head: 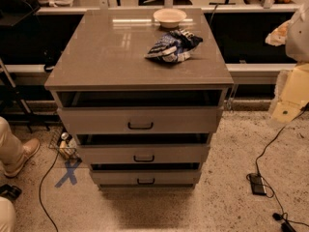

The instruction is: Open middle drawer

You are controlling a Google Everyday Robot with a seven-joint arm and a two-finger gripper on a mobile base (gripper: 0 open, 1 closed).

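A grey-beige cabinet point(111, 52) stands in the middle of the camera view with three drawer fronts stacked below its top. The middle drawer point(106, 154) has a flat front of medium height and a small black bar handle point(144, 158). A dark gap shows above its front. The taller top drawer point(96, 120) is above it and the slimmest drawer point(116, 178) is below it. My gripper point(289, 98) is a cream-coloured shape at the right edge, well to the right of the cabinet and apart from every drawer.
A white bowl point(169, 17) and a blue-white crumpled bag point(173, 46) lie on the cabinet top. Cables and a black power brick point(257, 184) lie on the floor at the right. A person's leg and shoe point(17, 154) are at the left, near a blue tape cross point(68, 173).
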